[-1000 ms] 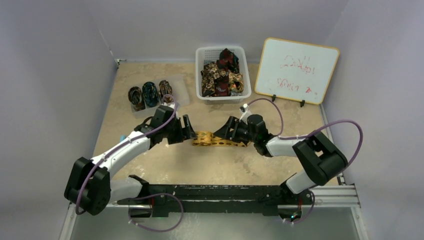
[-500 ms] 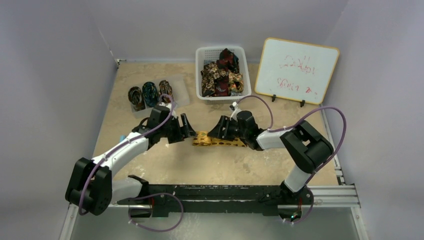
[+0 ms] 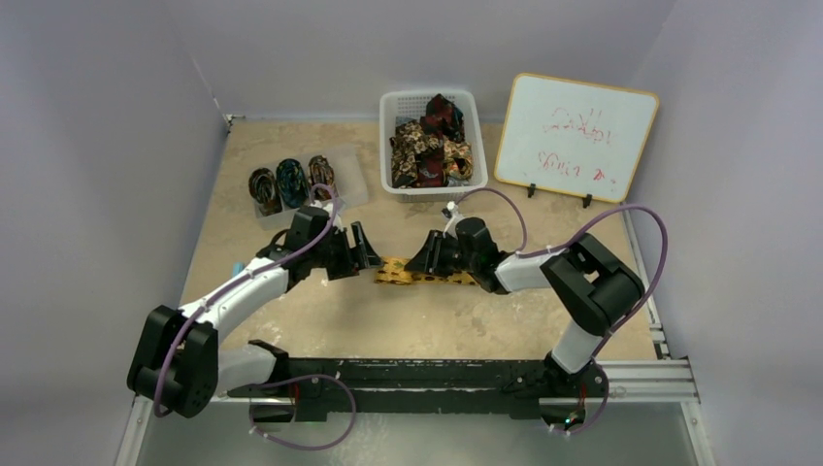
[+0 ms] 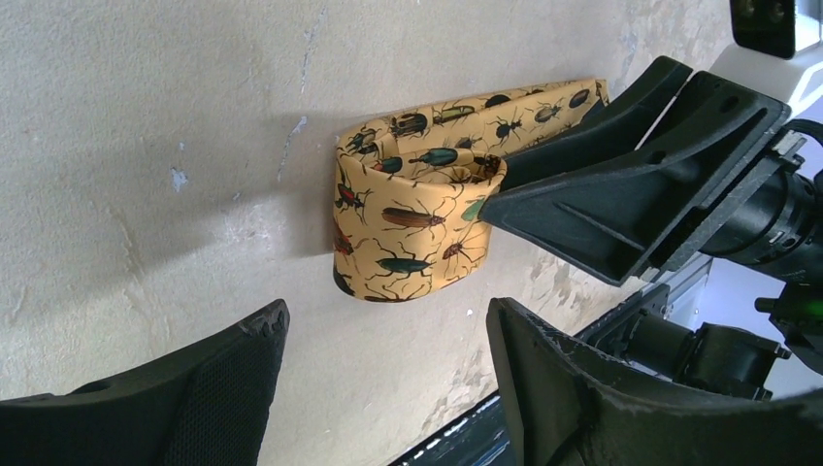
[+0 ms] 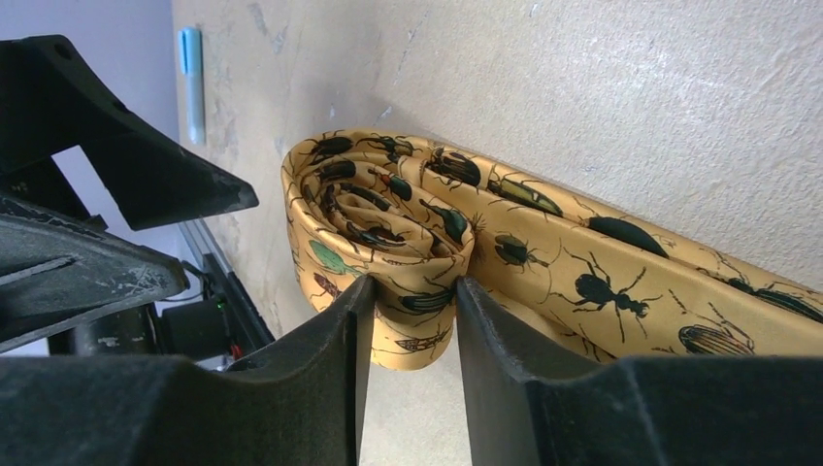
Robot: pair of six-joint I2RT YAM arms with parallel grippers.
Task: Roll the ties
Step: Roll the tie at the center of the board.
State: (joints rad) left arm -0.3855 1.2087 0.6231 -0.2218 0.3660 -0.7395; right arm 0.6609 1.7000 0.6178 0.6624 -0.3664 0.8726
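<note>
While I watch from the top camera, nearest me is the black rail (image 3: 427, 374) with both arm bases on it, at the near edge of the beige table (image 3: 466, 320). Both arms reach inward and meet around mid-table.

The yellow tie (image 3: 393, 273) lies there, gold with a beetle print, flat on the table and running left to right. Its left end is coiled into a small roll that stands on edge, and the rest trails off flat to the right under the right arm.

The left gripper (image 3: 367, 249) sits just left of the roll with its jaws spread wide. In its wrist view (image 4: 388, 325) nothing is between the fingers, and the roll (image 4: 408, 233) is just ahead, not touching.

The right gripper (image 3: 424, 260) is on the roll from the other side. In its wrist view (image 5: 415, 291) the jaws are drawn narrow, and the tie's (image 5: 582, 262) coiled end fills the gap, with fabric touching both fingers. It looks like a pinch on the roll's outer layers, though I can't tell how firm.

A blue pen (image 3: 236, 268) lies at the table's left edge.

Farther back on the left, three rolled ties (image 3: 292, 182) stand side by side on a clear tray (image 3: 351, 184). At back centre a white basket (image 3: 386, 146) holds loose ties (image 3: 427, 146) in reds and browns. To its right a whiteboard (image 3: 575, 136) leans on its stand, its red scribbles unreadable.
</note>
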